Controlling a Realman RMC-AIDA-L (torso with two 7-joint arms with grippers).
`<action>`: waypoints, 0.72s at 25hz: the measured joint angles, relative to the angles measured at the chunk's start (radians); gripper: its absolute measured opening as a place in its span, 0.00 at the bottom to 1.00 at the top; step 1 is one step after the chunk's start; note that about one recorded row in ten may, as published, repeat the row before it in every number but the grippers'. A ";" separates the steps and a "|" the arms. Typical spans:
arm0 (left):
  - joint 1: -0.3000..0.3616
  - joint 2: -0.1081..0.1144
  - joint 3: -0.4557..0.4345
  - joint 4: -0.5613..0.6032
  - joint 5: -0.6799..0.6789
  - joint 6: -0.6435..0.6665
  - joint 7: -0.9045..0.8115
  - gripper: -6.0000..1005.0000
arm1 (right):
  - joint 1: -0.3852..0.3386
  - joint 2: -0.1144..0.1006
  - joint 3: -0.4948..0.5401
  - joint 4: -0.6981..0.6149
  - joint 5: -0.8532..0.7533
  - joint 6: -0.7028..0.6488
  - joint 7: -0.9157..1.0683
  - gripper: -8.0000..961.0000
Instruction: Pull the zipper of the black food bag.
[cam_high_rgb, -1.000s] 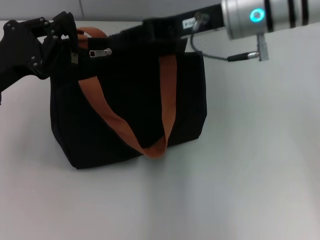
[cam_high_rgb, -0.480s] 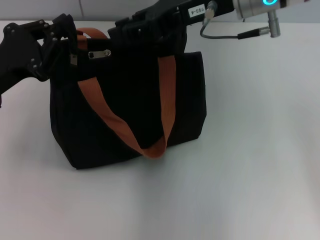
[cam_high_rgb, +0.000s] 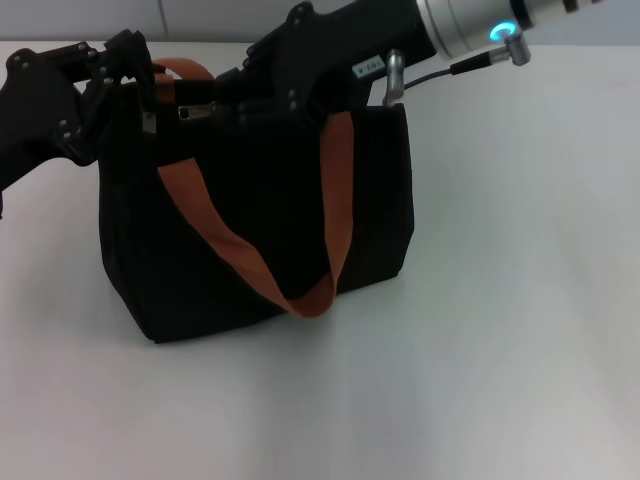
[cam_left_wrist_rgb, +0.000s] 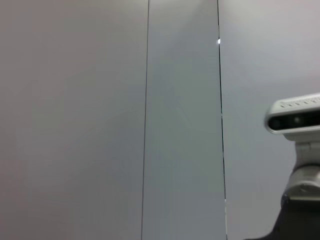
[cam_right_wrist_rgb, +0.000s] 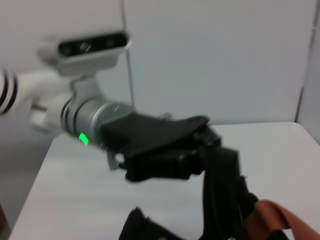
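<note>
The black food bag (cam_high_rgb: 260, 215) is standing upright on the white desk (cam_high_rgb: 480, 330), left of centre in the head view, with one orange-brown strap (cam_high_rgb: 300, 270) looping down its near face. Along the bag's top edge, toward its left end, the zipper (cam_high_rgb: 192, 111) is lying flat, its silver tab only partly showing. The right claw (cam_high_rgb: 225, 98) is reaching in from the far right across the bag's top and is sitting right at the zipper; whether its fingers are spread or pinching the tab cannot be told. The left claw (cam_high_rgb: 135, 75) is pressed together on the bag's upper left corner, beside the second strap (cam_high_rgb: 180, 70), holding the fabric there.
</note>
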 joint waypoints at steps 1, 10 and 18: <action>0.001 0.000 0.000 0.000 0.000 0.004 0.000 0.03 | -0.018 0.002 -0.019 -0.002 0.013 0.011 -0.068 0.32; 0.007 0.002 0.000 0.003 0.000 0.019 -0.014 0.03 | -0.119 0.004 -0.117 -0.011 0.187 0.117 -0.360 0.32; 0.004 0.003 0.004 0.007 0.000 0.022 -0.026 0.03 | -0.123 0.004 -0.217 -0.002 0.215 0.214 -0.409 0.32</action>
